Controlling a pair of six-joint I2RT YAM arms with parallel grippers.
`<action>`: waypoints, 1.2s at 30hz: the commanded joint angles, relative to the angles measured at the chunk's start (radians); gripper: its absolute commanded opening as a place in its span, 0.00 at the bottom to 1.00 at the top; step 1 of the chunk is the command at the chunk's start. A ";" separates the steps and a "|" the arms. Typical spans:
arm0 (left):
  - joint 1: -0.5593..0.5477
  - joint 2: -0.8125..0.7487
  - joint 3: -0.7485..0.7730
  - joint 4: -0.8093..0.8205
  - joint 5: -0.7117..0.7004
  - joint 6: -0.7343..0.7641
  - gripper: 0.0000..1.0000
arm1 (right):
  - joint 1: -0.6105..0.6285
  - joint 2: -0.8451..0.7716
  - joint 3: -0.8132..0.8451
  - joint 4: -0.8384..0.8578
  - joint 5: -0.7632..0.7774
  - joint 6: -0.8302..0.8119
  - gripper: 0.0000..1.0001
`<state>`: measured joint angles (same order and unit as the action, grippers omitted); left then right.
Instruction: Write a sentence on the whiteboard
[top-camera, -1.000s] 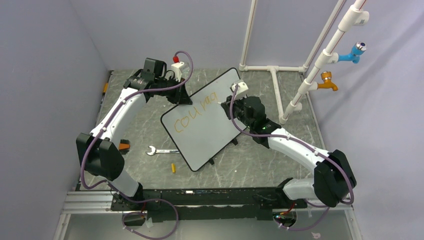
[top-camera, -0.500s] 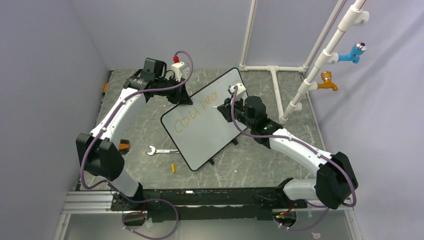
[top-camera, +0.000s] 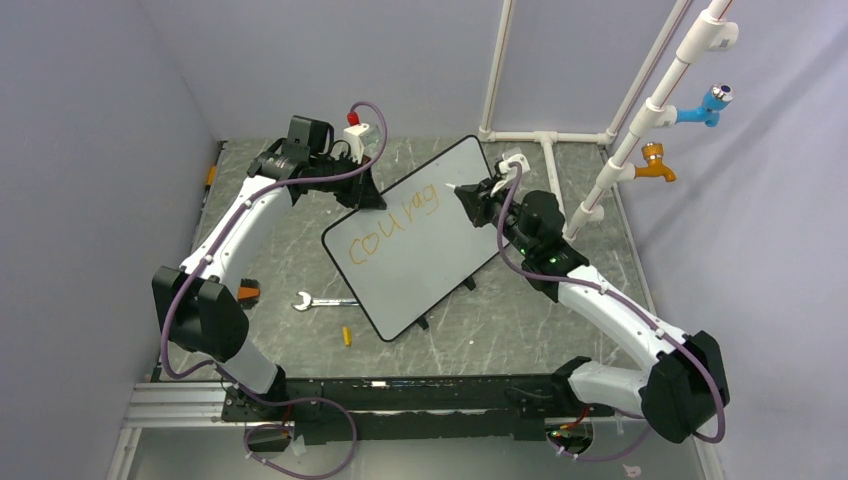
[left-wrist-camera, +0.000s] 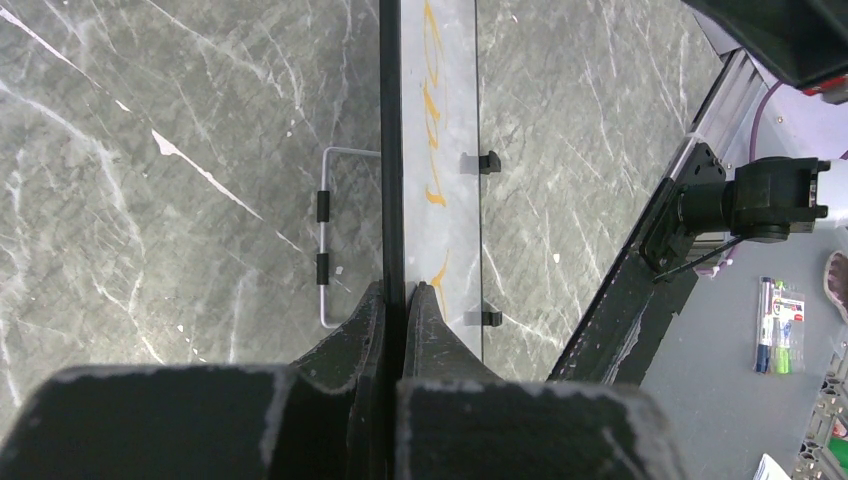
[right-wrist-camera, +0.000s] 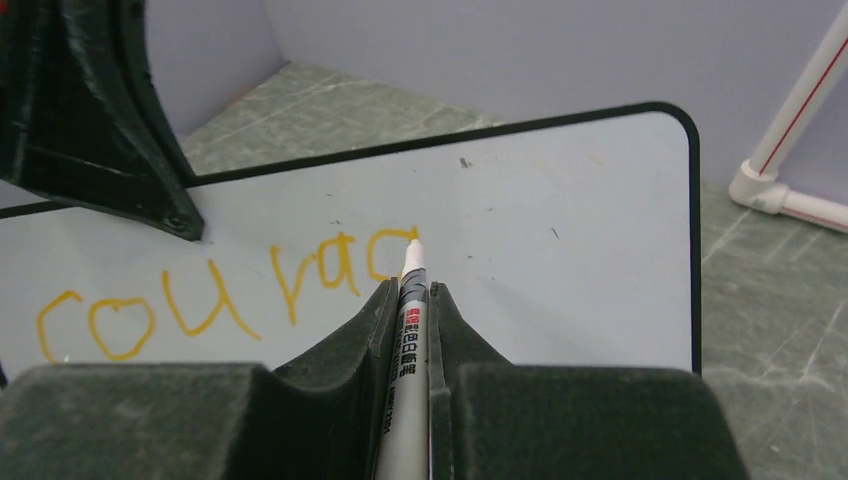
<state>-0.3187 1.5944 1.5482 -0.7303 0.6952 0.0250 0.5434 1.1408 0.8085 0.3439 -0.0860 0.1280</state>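
The whiteboard (top-camera: 420, 255) stands tilted on the marble table. It also shows edge-on in the left wrist view (left-wrist-camera: 440, 120) and face-on in the right wrist view (right-wrist-camera: 560, 220). One row of orange letters (top-camera: 395, 222) reads "courag"; it also shows in the right wrist view (right-wrist-camera: 230, 290). My left gripper (top-camera: 365, 195) is shut on the board's far-left rim (left-wrist-camera: 392, 150). My right gripper (top-camera: 470, 195) is shut on a white marker (right-wrist-camera: 412, 330). The marker's tip is at the last letter; I cannot tell whether it touches the board.
A silver wrench (top-camera: 320, 301) and a small yellow piece (top-camera: 347, 336) lie on the table left of the board's near corner. White pipes (top-camera: 620, 150) with a blue tap and an orange tap stand at the right. A metal frame shows beside the board (left-wrist-camera: 325, 245).
My right gripper has moved up with the marker. The row of letters already ended in a "g" shape. The left gripper and board have stayed still.
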 joint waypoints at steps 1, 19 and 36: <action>-0.019 0.003 0.001 -0.028 -0.096 0.116 0.00 | -0.011 0.036 0.016 0.045 0.003 0.023 0.00; -0.019 0.003 -0.002 -0.024 -0.074 0.121 0.00 | -0.032 0.141 0.047 0.099 -0.037 0.046 0.00; -0.020 -0.015 -0.013 -0.015 -0.055 0.140 0.00 | -0.045 0.187 0.104 0.050 0.016 0.036 0.00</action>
<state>-0.3187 1.5940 1.5482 -0.7288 0.7033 0.0338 0.5053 1.3178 0.8505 0.3717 -0.0963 0.1650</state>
